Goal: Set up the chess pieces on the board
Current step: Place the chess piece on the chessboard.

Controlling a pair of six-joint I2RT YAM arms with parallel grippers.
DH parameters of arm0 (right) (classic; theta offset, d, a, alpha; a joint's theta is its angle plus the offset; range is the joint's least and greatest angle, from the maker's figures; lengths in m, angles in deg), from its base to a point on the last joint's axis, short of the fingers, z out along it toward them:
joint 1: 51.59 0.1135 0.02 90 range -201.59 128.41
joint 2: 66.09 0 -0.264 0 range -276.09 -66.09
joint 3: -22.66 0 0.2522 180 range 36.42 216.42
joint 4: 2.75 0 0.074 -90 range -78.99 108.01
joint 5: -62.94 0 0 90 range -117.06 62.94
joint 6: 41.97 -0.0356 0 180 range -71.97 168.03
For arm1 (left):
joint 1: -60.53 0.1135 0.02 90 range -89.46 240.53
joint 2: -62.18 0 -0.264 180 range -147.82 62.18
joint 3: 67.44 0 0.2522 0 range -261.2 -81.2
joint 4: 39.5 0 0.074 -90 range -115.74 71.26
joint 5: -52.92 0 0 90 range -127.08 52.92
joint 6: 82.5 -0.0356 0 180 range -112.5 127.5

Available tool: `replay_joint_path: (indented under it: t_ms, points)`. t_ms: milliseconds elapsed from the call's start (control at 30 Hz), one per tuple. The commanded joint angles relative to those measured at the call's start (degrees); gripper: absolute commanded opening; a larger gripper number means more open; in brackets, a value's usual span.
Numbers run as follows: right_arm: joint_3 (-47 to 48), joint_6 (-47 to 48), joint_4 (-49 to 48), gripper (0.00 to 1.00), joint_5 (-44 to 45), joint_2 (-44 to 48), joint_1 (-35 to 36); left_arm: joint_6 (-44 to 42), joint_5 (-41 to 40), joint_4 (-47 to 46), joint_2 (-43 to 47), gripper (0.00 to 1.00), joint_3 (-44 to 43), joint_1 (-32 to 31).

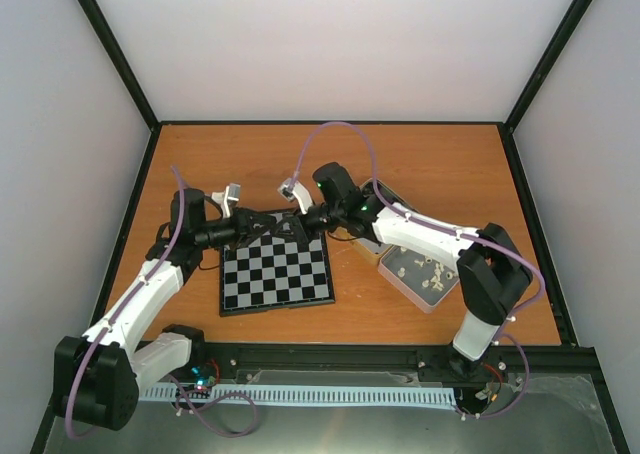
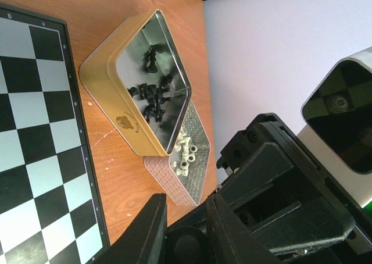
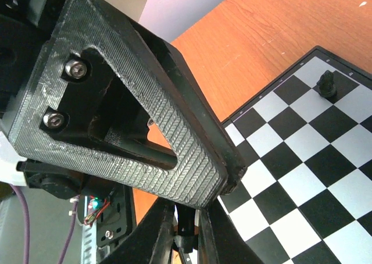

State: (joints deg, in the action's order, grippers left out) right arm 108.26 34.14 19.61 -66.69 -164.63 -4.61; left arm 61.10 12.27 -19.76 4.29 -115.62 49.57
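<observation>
Chessmen (image 2: 152, 95), black, tiny, glossy plastic, heaped in gold tin (image 2: 110, 108) just beside board (image 1: 275, 274); lone chessman (image 3: 327, 84) stands near a board corner. Likely light, hard, slippery, quick to topple: pinch low on the stem. Right gripper (image 3: 186, 209) seems clenched on a dark piece (image 3: 185, 228); left gripper (image 2: 186, 201) slack, nothing between its fingers

robot lab, test-cell type. plain white panels (image 1: 330, 44) close off 3 sides, held by black frame posts (image 1: 115, 49) at the corners. wood table (image 1: 430, 154) sits inside, w/ two white-and-black arms (image 1: 140, 294) fixed on a black rail (image 1: 400, 354) along the near edge. purple cables (image 1: 345, 126) loop loose off the arms, and a white slotted cable duct (image 1: 300, 394) runs by the rail. right wrist view shows exposed electronics w/ red + blue wires (image 3: 96, 209).
</observation>
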Motion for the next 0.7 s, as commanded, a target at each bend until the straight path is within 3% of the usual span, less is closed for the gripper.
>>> replay_joint_path:
  t_ms: [0,133,233,433,667]
  points:
    - [-1.53,-3.19,-5.09,0.16,7.19,1.79,-0.02,2.61,3.96,-3.22,1.73,0.14,-1.19,-0.99]
    - [-6.62,-9.81,-11.87,0.49,7.55,5.46,-0.06,2.94,0.81,-2.55,1.89,0.14,-2.8,-0.91]
    - [-12.81,-20.63,-24.59,0.6,5.95,8.33,-0.05,6.31,0.03,-5.08,1.71,0.14,-2.73,-0.89]
    - [-20.73,-42.92,-48.42,0.6,8.69,7.51,0.04,15.35,-0.37,-11.03,2.26,0.14,-2.32,-0.9]
    - [-23.1,-51.11,-57.99,0.44,8.63,5.73,0.04,18.16,-1.7,-11.59,2.72,0.14,-3.06,-0.9]
